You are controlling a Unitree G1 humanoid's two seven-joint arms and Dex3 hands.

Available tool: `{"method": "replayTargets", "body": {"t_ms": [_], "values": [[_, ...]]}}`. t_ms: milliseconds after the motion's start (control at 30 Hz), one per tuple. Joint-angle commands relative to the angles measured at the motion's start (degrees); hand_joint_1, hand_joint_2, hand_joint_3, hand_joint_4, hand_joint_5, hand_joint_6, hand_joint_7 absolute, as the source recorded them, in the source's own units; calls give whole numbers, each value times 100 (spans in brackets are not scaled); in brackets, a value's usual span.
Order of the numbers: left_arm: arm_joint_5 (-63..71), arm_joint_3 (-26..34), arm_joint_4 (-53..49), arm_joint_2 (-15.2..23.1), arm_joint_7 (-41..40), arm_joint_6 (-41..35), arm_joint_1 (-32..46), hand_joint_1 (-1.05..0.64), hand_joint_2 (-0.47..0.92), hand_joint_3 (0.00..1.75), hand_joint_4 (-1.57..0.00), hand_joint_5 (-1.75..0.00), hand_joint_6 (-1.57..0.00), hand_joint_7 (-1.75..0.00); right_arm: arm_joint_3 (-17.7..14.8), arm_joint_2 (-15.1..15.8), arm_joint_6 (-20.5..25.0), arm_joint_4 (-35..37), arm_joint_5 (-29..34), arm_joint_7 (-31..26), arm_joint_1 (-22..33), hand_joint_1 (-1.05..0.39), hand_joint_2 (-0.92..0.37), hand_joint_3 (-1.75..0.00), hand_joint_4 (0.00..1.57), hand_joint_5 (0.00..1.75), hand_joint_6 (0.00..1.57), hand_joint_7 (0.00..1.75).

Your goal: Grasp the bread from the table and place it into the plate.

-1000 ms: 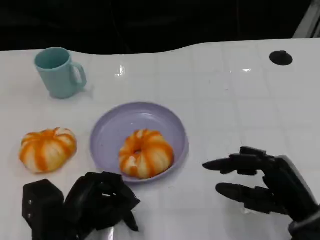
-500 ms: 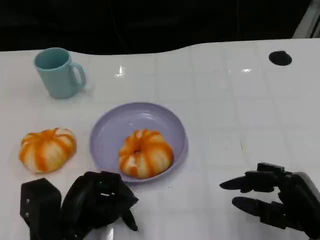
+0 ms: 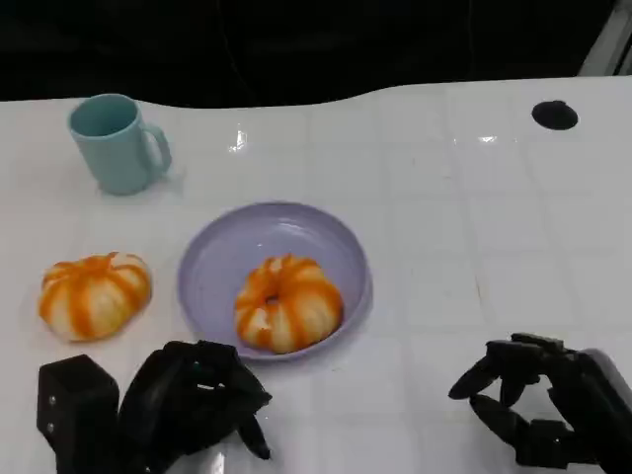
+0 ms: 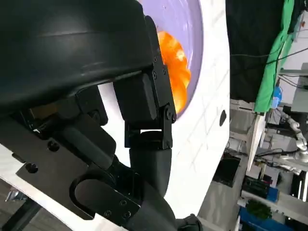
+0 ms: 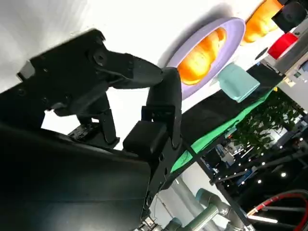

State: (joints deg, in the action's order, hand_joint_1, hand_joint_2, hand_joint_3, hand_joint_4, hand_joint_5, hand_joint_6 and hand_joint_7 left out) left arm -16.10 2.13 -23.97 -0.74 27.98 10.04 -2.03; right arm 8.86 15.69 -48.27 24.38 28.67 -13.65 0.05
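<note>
A lavender plate (image 3: 222, 259) sits at the middle of the head view on my white table (image 3: 444, 217), and a bread (image 3: 287, 303), round and striped orange and white, lies inside it toward its lower right rim. A second bread (image 3: 94, 294) of the same kind rests on the bare table at the middle left of the frame, just beside the plate and apart from it. A light blue mug (image 3: 116, 142) stands upright in the upper left, its handle turned to the right. A small black disc (image 3: 554, 115) lies in the upper right near the table's far edge.

My left hand (image 3: 193, 400) is at the lower left of the frame, just below the plate's near rim. Its fingers are curled inward into a bunch and I see nothing inside them. In the left wrist view the dark fingers (image 4: 144, 103) lie folded close to the shell, with the plate (image 4: 185, 24) and its bread (image 4: 174, 67) beyond them.

My right hand (image 3: 538, 400) is at the lower right corner, well apart from the plate. Its fingers are bent and drawn in toward each other, with nothing between them. The right wrist view shows its fingers (image 5: 161, 96) bent over bare table, with the plate (image 5: 226, 43) and the bread (image 5: 202, 53) farther off.
</note>
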Motion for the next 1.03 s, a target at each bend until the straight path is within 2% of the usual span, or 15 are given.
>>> {"method": "replayTargets", "body": {"t_ms": [33, 367, 1033], "values": [[40, 33, 4, 116, 51, 54, 26, -105, 73, 12, -157, -79, -157, -51, -17, 69, -38, 59, -10, -52, -25, -29, -47, -118, 77, 175, 78, 129], [25, 43, 19, 125, 43, 25, 28, -105, 74, 10, -157, -80, -157, -51, 73, 70, -96, 16, 38, -41, 48, -32, -44, -118, 79, 174, 77, 132], [9, 75, -109, 118, 97, 109, -4, -105, 75, 8, -157, -80, -157, -50, 123, 65, -62, 50, 168, -110, 48, -34, -46, -114, 77, 174, 77, 132]]}}
